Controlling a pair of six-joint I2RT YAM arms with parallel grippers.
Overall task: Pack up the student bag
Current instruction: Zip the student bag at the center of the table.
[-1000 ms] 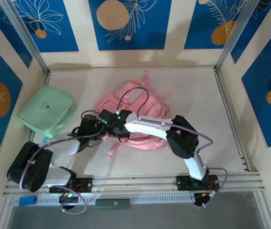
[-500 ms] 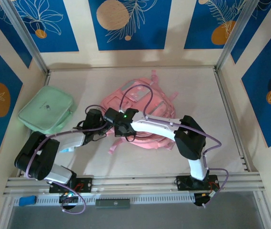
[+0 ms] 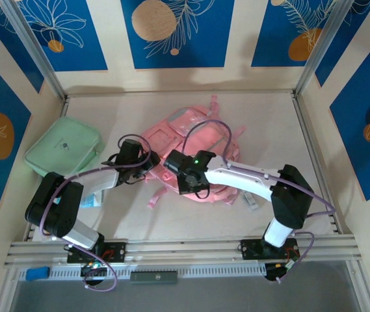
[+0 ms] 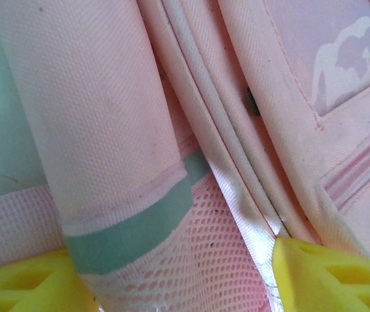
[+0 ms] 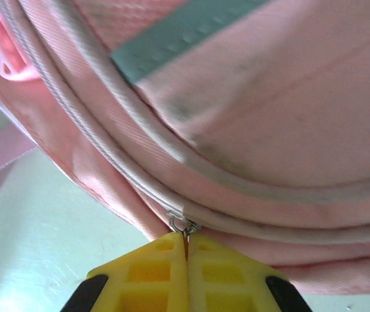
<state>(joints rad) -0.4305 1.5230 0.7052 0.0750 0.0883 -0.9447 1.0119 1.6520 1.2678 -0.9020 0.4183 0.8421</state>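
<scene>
The student bag (image 3: 201, 133) is a pink backpack lying flat mid-table. My right gripper (image 3: 171, 166) is at its near-left edge. In the right wrist view its yellow fingers (image 5: 152, 273) are pressed together, shut on the metal zipper pull (image 5: 185, 229) of the bag's zip (image 5: 106, 140). My left gripper (image 3: 149, 162) is against the bag's left side. In the left wrist view it (image 4: 178, 286) stands open, yellow fingertips (image 4: 331, 273) wide apart, with the pink mesh side pocket (image 4: 217, 247) between them. A green strip (image 4: 132, 231) crosses the fabric above the mesh.
A flat mint-green zip case (image 3: 64, 149) lies at the left wall. A small blue-and-white item (image 3: 92, 198) sits under the left arm. Another small item (image 3: 251, 200) lies on the table right of the bag. Metal rails border the table.
The bag has slid right. My right arm swung right with the zipper pull in its grip. The left gripper followed forward to the bag's side.
</scene>
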